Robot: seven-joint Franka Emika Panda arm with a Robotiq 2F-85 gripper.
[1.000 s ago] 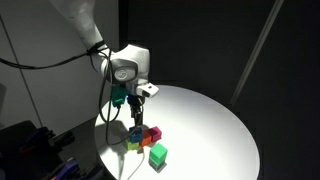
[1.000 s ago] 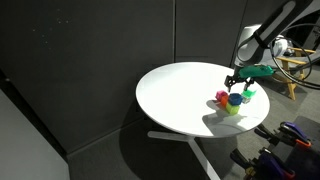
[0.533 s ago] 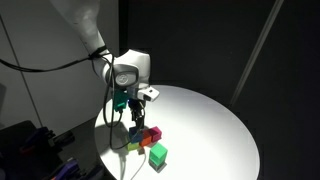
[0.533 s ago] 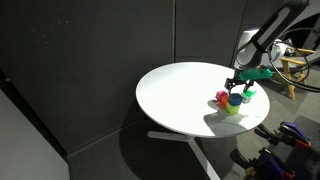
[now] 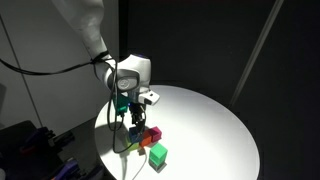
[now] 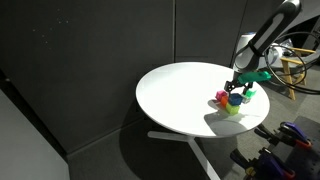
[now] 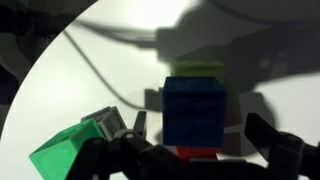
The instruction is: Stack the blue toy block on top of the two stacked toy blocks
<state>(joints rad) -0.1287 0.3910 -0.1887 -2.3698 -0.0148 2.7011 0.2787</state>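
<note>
Straddling the blue toy block (image 7: pixel 195 110), gripper (image 7: pixel 195 128) jaws wide, gripping nothing.
Grasp likely pending: descend, close; yellow-green cube (image 7: pixel 196 71) sits at 12 o'clock.

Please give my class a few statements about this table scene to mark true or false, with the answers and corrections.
1. The table is round and white. True.
2. In the wrist view the blue toy block lies between the fingers of the hand. True.
3. The hand is shut tight. False: its fingers stand apart, with a gap on either side of the blue toy block.
4. The cubes sit at the table's centre. False: they cluster near its edge, below the hand.
</note>
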